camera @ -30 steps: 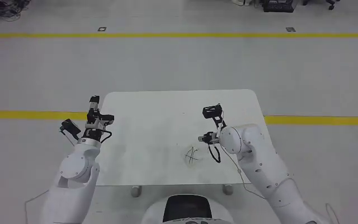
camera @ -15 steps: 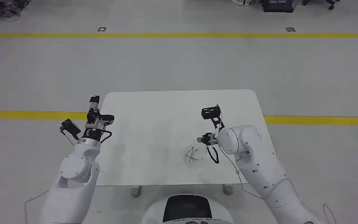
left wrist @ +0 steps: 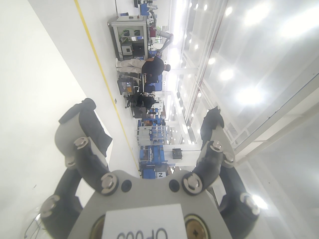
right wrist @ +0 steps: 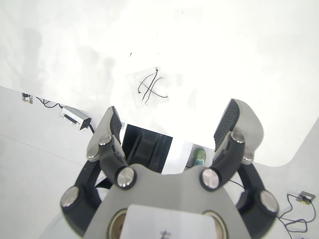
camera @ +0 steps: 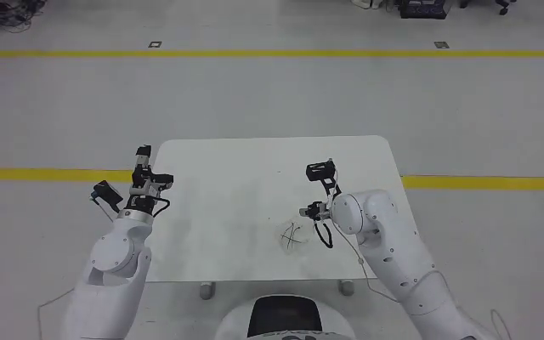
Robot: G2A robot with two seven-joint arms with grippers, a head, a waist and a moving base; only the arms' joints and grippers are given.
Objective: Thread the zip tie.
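Observation:
Several thin black zip ties (camera: 291, 235) lie crossed on a small clear square sheet near the table's front edge; in the right wrist view the zip ties (right wrist: 151, 87) sit just beyond my fingers. My right gripper (camera: 308, 210) hangs open and empty above the table, just right of the ties, and the right gripper (right wrist: 172, 111) holds nothing between its ribbed pads. My left gripper (camera: 143, 160) is raised at the table's left edge, far from the ties. The left gripper (left wrist: 149, 111) is open, empty, and faces out over the room.
The white table (camera: 229, 183) has rounded corners and is bare apart from the sheet of ties. Its front edge (right wrist: 274, 165) lies well away from my right gripper. Cables and a small power box (right wrist: 73, 120) lie on the floor below.
My right arm has shifted slightly left, toward the table's middle. The left arm and the zip ties have not moved.

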